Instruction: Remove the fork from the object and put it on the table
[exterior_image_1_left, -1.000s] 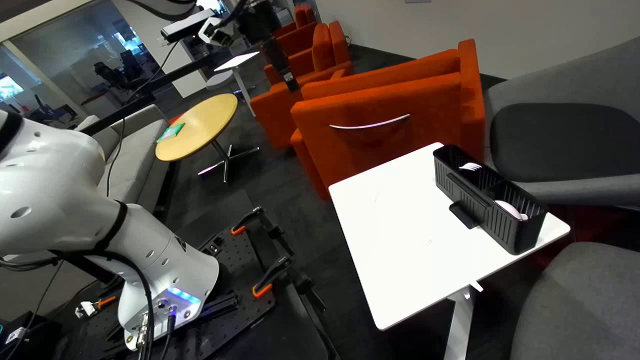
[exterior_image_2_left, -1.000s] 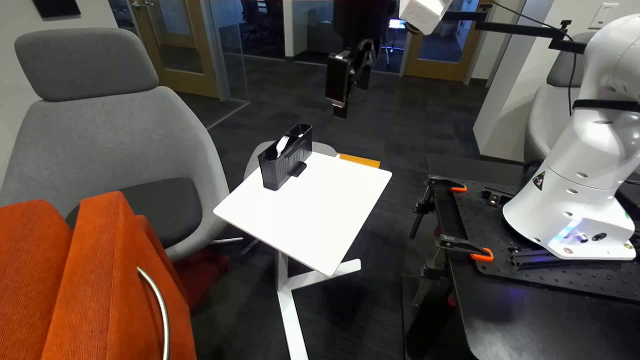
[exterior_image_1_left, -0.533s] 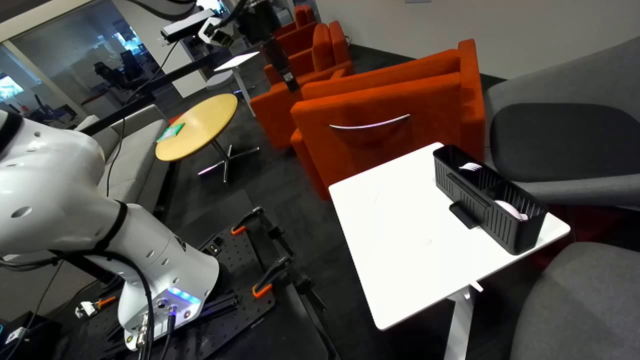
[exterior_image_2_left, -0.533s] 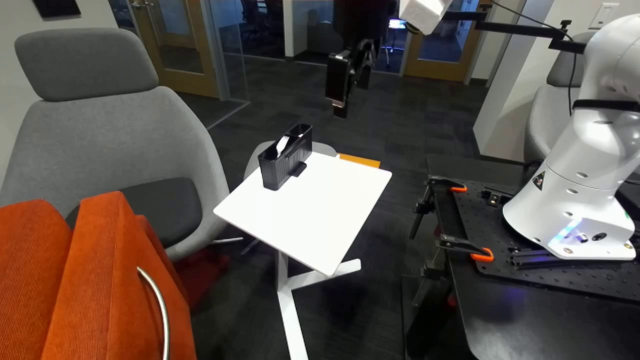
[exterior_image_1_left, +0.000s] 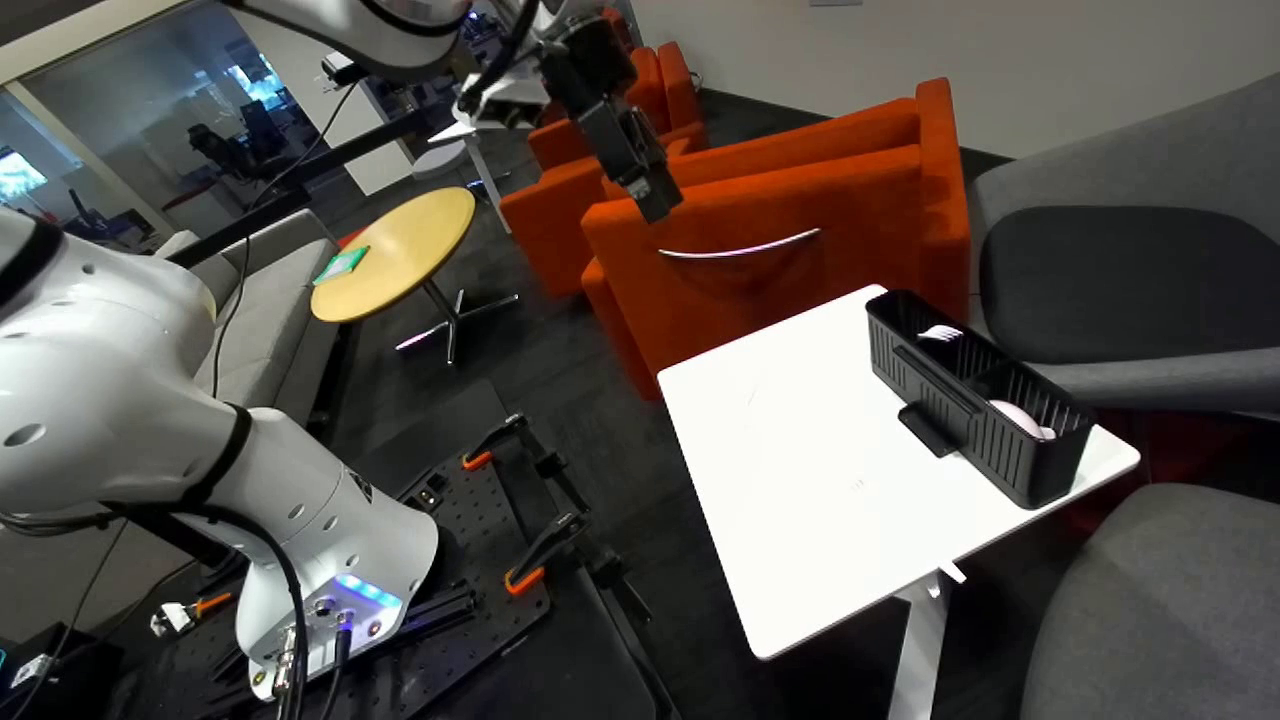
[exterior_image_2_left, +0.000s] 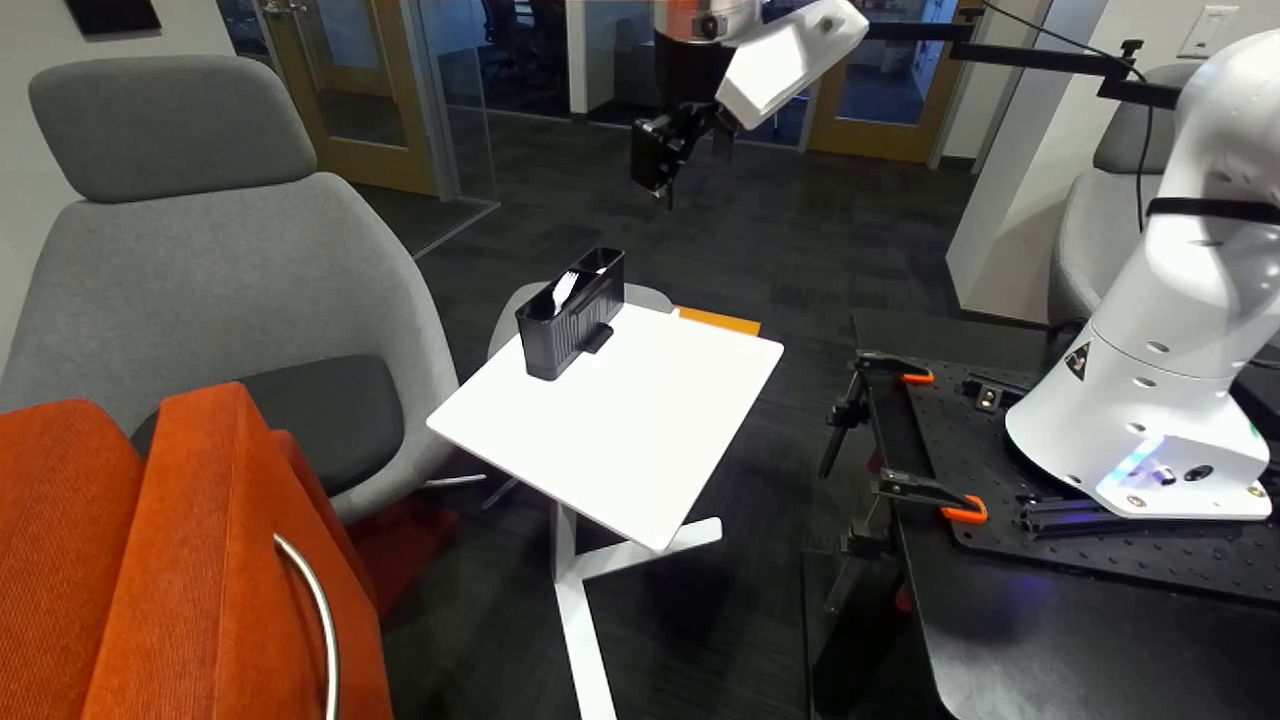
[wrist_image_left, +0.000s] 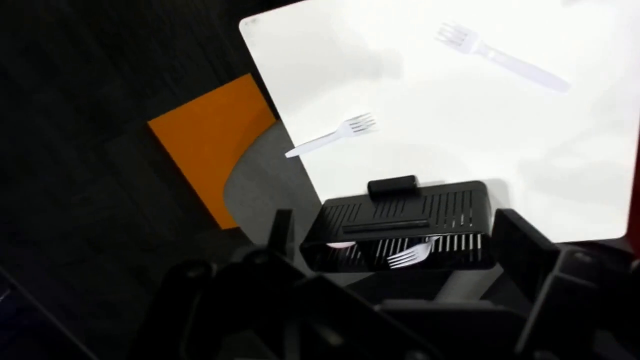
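Well apart from the black rack (exterior_image_1_left: 965, 425), gripper (wrist_image_left: 395, 215) hangs spread and empty — best pinch the tilted fork (wrist_image_left: 419, 253) by its head, lift clear, then onto the table (exterior_image_1_left: 800, 510).

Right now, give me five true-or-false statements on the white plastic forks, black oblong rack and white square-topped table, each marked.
1. A white plastic fork leans tines-up in the black oblong rack. True.
2. The rack stands on a gray chair. False: on the white square-topped table.
3. Two loose white forks lie on the table. True.
4. Both lie wholly within its edge. False: one juts past it.
5. The rack's fork is gripped. False: the black fingers stand apart, away from it.
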